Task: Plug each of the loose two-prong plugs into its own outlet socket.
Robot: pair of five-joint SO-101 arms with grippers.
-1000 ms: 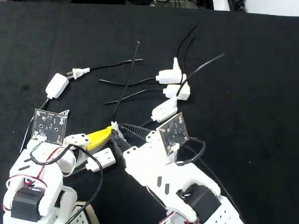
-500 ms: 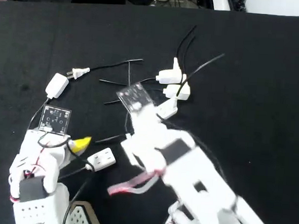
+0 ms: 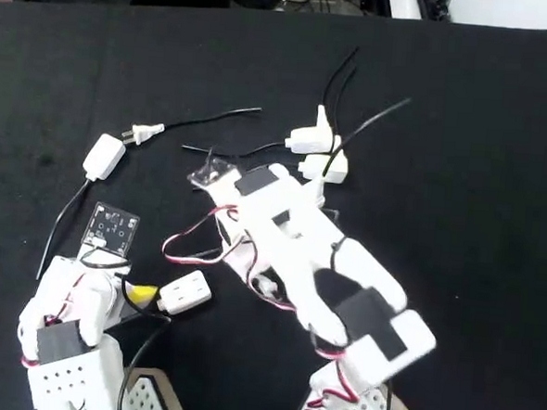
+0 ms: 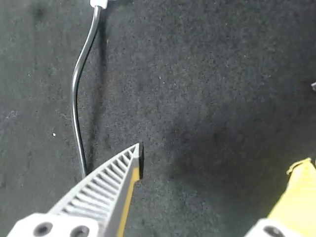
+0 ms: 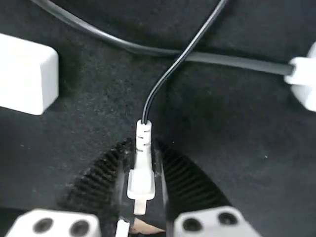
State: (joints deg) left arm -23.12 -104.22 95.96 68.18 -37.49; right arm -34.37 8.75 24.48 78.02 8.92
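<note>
My right gripper (image 5: pixel 140 148) is shut on a small white two-prong plug (image 5: pixel 140 170), whose black cord (image 5: pixel 168 79) runs away from it. In the high view the right arm (image 3: pixel 290 234) reaches to mid-table and covers that plug. A white outlet socket (image 5: pixel 27 74) lies close beside the gripper. My left gripper (image 4: pixel 222 158) is open over bare cloth, with a black cord (image 4: pixel 79 98) near its grey finger. Its yellow finger (image 3: pixel 138 294) sits beside a white outlet socket (image 3: pixel 184 292). A loose two-prong plug (image 3: pixel 146 133) lies at the far left, near another white socket (image 3: pixel 103 156).
Two white sockets (image 3: pixel 312 138) (image 3: pixel 327 165) with black cords lie just beyond the right arm. Loose cords fan out toward the far side. The black cloth (image 3: pixel 479 180) to the right is open room. A perforated plate (image 3: pixel 146 397) sits at the near edge.
The right arm came down over the plug cluster at mid-table. The left arm drew back toward the near left.
</note>
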